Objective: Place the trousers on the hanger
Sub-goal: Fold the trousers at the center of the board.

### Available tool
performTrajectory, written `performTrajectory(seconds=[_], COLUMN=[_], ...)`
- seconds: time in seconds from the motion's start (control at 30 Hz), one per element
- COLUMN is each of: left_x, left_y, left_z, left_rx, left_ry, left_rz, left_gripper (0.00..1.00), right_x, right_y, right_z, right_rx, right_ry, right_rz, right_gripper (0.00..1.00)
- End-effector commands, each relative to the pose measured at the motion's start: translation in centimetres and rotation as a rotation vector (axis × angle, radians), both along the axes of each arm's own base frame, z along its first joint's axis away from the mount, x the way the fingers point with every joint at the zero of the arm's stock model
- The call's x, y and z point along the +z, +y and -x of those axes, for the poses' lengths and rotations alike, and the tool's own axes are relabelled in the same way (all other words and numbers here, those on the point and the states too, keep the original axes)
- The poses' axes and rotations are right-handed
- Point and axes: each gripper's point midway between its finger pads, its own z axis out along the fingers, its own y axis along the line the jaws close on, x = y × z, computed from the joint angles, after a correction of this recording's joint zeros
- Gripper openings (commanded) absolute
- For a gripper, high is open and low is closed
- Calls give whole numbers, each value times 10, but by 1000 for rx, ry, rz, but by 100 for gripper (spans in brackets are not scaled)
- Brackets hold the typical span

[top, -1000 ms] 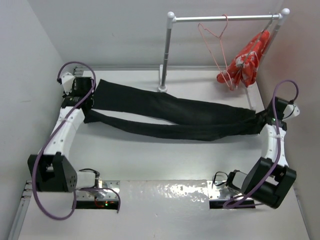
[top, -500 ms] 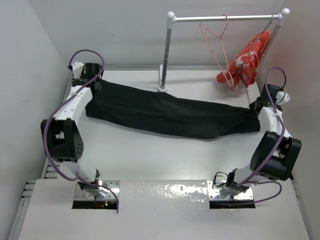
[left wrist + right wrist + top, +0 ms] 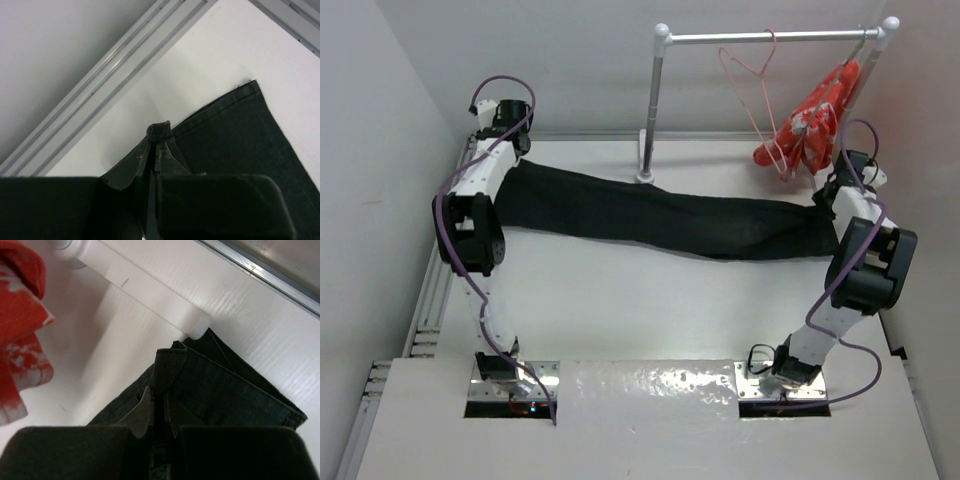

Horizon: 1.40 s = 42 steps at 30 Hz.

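**Trousers stretched between both grippers, hanger on the rail behind**

At the near edge of the table (image 3: 640,310) the two arm bases sit side by side. Each arm reaches away toward a far corner, with bare white tabletop between them.

Past that bare stretch, the trousers (image 3: 650,215) lie as one long dark band across the table, running from the far left to the right side. The legs seem laid one over the other, as only a single strip shows.

The left gripper (image 3: 507,150) is at the band's left end. In its wrist view the fingers (image 3: 165,160) are pinched together with a small fold of black cloth (image 3: 240,145) caught at their tips. A stitched hem runs just beyond, and the grey edge rail (image 3: 115,75) of the table lies past it.

The right gripper (image 3: 832,198) is at the band's right end. Its wrist view shows the fingers (image 3: 142,412) clamped on a thick fold of the same cloth (image 3: 225,395), close to the white foot (image 3: 150,290) of the rack.

Behind the trousers stands the clothes rack. Its left post (image 3: 653,105) rises just beside the band's far edge and carries the top bar (image 3: 800,37).

The hanger (image 3: 744,103) dangles from that bar by its hook, well apart from the trousers. An orange-red bundle (image 3: 810,125) with white marks hangs just to its right.
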Motion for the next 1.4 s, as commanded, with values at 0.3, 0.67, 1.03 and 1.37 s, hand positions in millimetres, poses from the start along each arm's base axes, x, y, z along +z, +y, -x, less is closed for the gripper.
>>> performTrajectory(seconds=[0.3, 0.67, 1.03, 1.37], left_x=[-26, -14, -93, -143], left_y=[12, -5, -34, -36], left_z=[-50, 35, 92, 63], left_rx=[-50, -46, -71, -56], left_ry=[29, -67, -22, 4], left_rz=[8, 179, 484, 591], left_gripper=[71, 49, 64, 70], right_x=[29, 22, -19, -68], right_y=[-5, 48, 70, 73], right_z=[-18, 80, 130, 122], right_rx=[21, 47, 1, -67], right_ry=[-129, -220, -198, -127], right_rz=[40, -7, -71, -198], right_gripper=[79, 30, 65, 76])
